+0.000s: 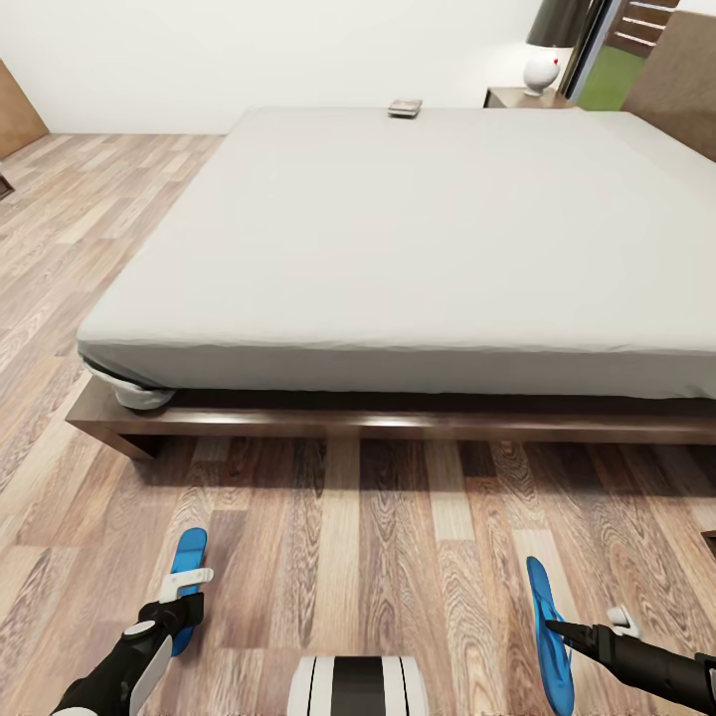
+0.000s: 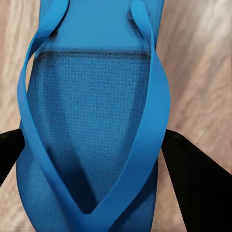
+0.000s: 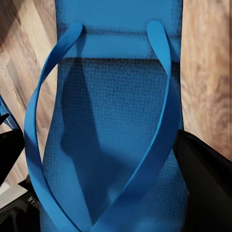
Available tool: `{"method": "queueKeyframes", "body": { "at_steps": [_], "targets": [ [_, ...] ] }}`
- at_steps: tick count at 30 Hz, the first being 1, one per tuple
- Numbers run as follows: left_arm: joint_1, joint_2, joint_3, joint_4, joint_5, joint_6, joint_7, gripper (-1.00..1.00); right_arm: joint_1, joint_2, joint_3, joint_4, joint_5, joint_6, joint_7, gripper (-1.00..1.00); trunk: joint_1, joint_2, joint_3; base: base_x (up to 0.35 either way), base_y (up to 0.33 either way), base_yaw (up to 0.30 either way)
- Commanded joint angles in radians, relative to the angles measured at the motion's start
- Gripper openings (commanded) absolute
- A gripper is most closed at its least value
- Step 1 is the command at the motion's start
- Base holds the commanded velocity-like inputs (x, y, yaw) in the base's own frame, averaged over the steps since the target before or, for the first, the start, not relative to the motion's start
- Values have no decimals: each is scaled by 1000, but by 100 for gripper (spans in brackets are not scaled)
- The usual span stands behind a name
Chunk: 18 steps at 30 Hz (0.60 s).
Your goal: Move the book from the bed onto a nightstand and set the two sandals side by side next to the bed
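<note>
Two bright blue sandals are held low over the wood floor in front of the bed point(image 1: 398, 229). My left gripper point(image 1: 185, 609) is shut on the left sandal point(image 1: 187, 562), whose sole point(image 2: 92, 125) lies between the black fingers point(image 2: 198, 183). My right gripper point(image 1: 559, 628) is shut on the right sandal point(image 1: 545, 626), which is tilted on its edge; its sole point(image 3: 111, 125) sits between the fingers point(image 3: 205, 179). The book point(image 1: 405, 107) lies on the mattress at the far edge. A nightstand point(image 1: 509, 97) stands beyond the bed's far right corner.
The bed's dark wooden frame point(image 1: 398, 423) juts out low across my front. A white lamp point(image 1: 542, 68) stands on the nightstand. The headboard point(image 1: 676, 80) rises at the right. Open plank floor point(image 1: 89, 229) runs along the bed's left side.
</note>
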Motion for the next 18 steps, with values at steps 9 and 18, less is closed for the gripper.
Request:
{"method": "queueKeyframes", "body": {
  "at_steps": [9,18],
  "targets": [
    [0,0,-2,-2,10,5,2,-100,0,0,-2,0,-5,9,2,-100,4,-2,-36,0,0,0],
    [0,0,-1,-2,11,4,1,-100,0,0,-2,0,-5,9,2,-100,8,-4,-70,0,0,0]
  ]
}}
